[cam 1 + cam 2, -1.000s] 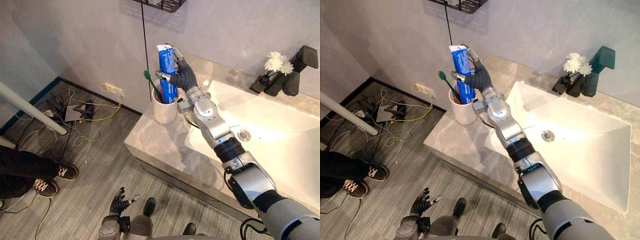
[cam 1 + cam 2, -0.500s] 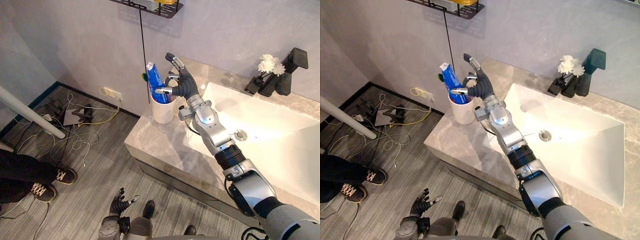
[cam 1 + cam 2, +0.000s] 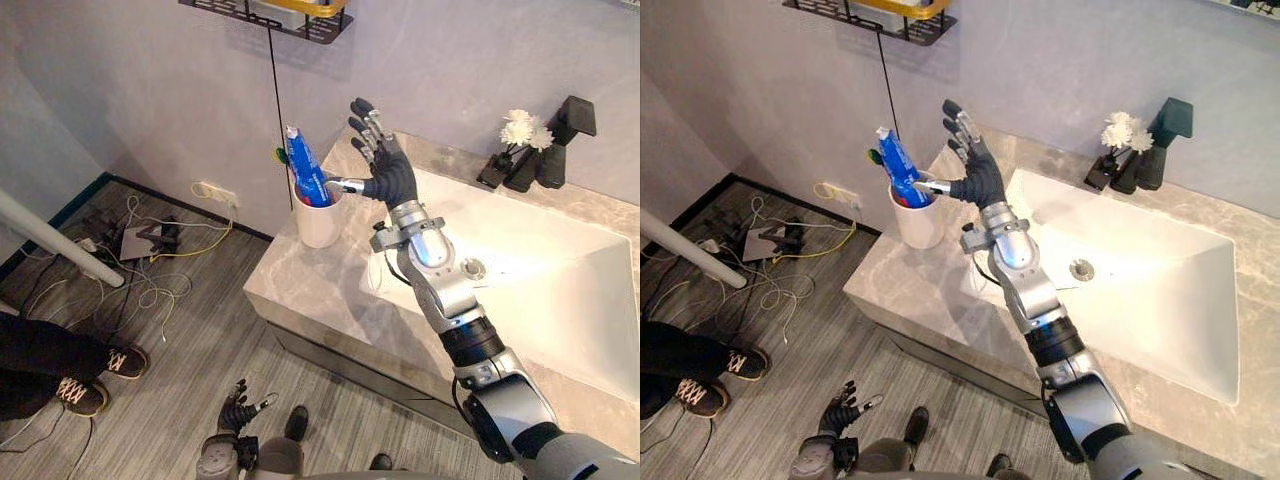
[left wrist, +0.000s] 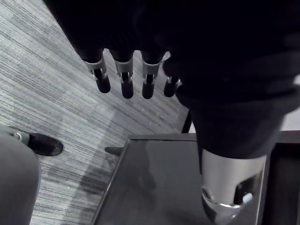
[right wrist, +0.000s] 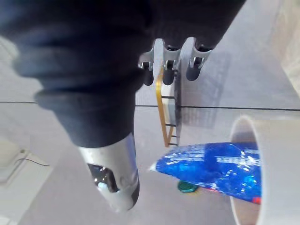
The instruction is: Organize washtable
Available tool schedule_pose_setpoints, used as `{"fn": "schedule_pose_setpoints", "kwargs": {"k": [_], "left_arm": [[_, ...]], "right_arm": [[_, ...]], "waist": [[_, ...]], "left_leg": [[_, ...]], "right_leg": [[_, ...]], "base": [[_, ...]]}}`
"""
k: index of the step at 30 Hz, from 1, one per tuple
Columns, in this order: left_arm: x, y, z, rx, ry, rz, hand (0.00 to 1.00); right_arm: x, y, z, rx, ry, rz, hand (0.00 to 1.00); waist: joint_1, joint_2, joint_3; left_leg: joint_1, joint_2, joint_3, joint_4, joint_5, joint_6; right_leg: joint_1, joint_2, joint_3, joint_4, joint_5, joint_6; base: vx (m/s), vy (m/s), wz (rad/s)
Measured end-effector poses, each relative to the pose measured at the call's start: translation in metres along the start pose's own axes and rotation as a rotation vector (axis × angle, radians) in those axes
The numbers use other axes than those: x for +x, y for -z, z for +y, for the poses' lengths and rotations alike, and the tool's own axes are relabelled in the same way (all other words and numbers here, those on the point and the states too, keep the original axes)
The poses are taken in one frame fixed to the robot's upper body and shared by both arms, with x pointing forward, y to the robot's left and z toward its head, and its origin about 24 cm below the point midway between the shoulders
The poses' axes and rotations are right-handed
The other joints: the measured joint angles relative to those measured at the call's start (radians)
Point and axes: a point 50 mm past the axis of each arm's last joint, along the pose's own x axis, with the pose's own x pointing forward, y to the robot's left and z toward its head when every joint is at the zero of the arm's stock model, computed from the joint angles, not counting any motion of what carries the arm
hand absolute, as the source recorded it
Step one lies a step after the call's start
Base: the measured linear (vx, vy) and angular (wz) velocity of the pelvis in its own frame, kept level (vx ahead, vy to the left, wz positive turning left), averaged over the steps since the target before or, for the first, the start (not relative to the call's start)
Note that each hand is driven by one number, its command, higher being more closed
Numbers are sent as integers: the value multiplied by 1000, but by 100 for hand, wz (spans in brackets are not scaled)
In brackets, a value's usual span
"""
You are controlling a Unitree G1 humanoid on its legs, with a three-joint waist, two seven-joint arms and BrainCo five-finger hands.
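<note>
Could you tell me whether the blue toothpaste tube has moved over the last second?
Yes. The toothpaste tube has sunk deeper into the white cup and leans, and the right hand has let go, open.

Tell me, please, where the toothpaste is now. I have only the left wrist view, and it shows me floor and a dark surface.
Observer: The blue toothpaste tube stands in the white cup at the corner of the counter.
Operator: Good. My left hand hangs open here. Does the right hand hold the tube?
Observer: No. The right hand is open beside the cup, fingers spread, apart from the tube.
Operator: Is something else in the cup?
Observer: Yes, the head of a green toothbrush shows behind the tube.
</note>
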Motion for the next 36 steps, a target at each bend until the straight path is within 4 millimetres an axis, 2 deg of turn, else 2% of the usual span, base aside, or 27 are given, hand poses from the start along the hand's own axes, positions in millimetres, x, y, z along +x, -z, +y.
{"fn": "schedule_pose_setpoints", "kwargs": {"k": [5, 8, 10, 12, 14, 16, 18, 19, 20, 24, 27, 28, 30, 31, 33, 35, 36], "left_arm": [[0, 3, 0, 16, 1, 11, 0], [-1, 8, 0, 18, 1, 35, 0], [-2, 11, 1, 20, 1, 52, 0], [-2, 14, 1, 21, 1, 64, 0], [-2, 16, 0, 24, 4, 74, 0], [-3, 18, 0, 33, 5, 84, 0], [-4, 22, -1, 46, 12, 100, 0], [-4, 23, -1, 47, 13, 103, 0], [-4, 24, -2, 51, 17, 109, 0], [-6, 31, -3, 64, 26, 139, 0], [-7, 34, -6, 60, 45, 151, 0], [-7, 34, -9, 53, 52, 152, 0], [-7, 35, -9, 51, 53, 158, 0], [-8, 36, -13, 38, 60, 163, 0], [-9, 37, -18, 21, 67, 172, 0], [-10, 37, -28, -18, 78, 176, 0], [-11, 38, -30, -29, 81, 178, 0]], "right_arm": [[-18, -3, -17, -22, 51, -1, 0], [-29, -18, -23, -43, 75, -57, 0], [-44, -32, -37, -88, 123, -93, 0], [-51, -37, -45, -113, 151, -100, 0], [-66, -45, -63, -182, 215, -107, 0], [-75, -53, -77, -251, 273, -118, 0], [-87, -69, -97, -338, 356, -154, 0], [-90, -74, -102, -358, 383, -165, 0], [-98, -83, -113, -404, 442, -182, 0], [-137, -111, -147, -570, 675, -208, 0], [-164, -122, -162, -645, 816, -197, 0], [-183, -119, -170, -656, 907, -153, 0], [-206, -106, -177, -636, 1007, -61, 0], [-232, -91, -179, -600, 1103, 47, 0], [-256, -78, -177, -564, 1180, 150, 0], [-292, -58, -166, -499, 1275, 321, 0], [-298, -50, -163, -469, 1287, 364, 0]], "waist": [[-6, 1, -17], [-25, -2, -36], [-46, -3, -47], [-53, -3, -53], [-59, -4, -64], [-79, -3, -71], [-104, 2, -82], [-106, 3, -87], [-106, 4, -95], [-145, 5, -113], [-168, 5, -115], [-179, 5, -120], [-194, 6, -133], [-194, 12, -149], [-197, 25, -160], [-199, 37, -167], [-199, 40, -170]], "left_leg": [[-2, 1, 9, 0, 0, 0], [-3, 2, 21, 1, 0, 0], [-2, 3, 24, 1, 0, 0], [-1, 3, 26, 1, 0, 0], [4, 7, 40, 0, -1, 0], [8, 10, 49, 0, -2, 0], [13, 12, 68, -1, -3, 1], [13, 13, 77, -3, -5, 2], [14, 15, 90, -5, -7, 3], [18, 16, 131, -3, -14, 7], [18, 17, 153, 0, -15, 8], [18, 18, 165, 0, -16, 8], [19, 19, 171, 0, -18, 8], [19, 22, 188, -5, -27, 8], [19, 22, 196, -5, -35, 5], [30, 22, 213, -5, -40, 8], [35, 23, 220, -5, -43, 8]], "right_leg": [[-7, 1, 13, -1, 0, 0], [-13, -1, 27, 0, 0, 0], [-15, 0, 29, 0, 0, 0], [-15, 0, 31, 0, 0, 0], [-18, 2, 46, 0, 1, 0], [-19, 4, 54, 0, 2, 0], [-26, 4, 76, 1, 5, 0], [-35, 5, 83, 1, 6, 0], [-35, 5, 93, -1, 10, 2], [-56, 4, 135, -2, 20, 3], [-67, 5, 159, -3, 28, 2], [-70, 5, 169, -4, 31, 2], [-72, 5, 174, -3, 32, 2], [-87, 7, 192, -2, 31, 2], [-87, 7, 198, -1, 31, 2], [-88, 5, 211, 10, 29, 2], [-87, 5, 217, 14, 27, 2]], "base": [[-8, -7, -5], [7, 0, -12], [0, 0, 0], [-19, -4, -6], [-49, -9, -18], [-48, -8, -14], [-58, -1, -24], [-54, 9, -37], [-34, 9, -35], [-26, 14, -29], [-3, 11, -27], [1, 7, -22], [-21, 3, -20], [-30, 5, -28], [-5, 5, -20], [9, 12, -18], [-5, 11, -26]]}}
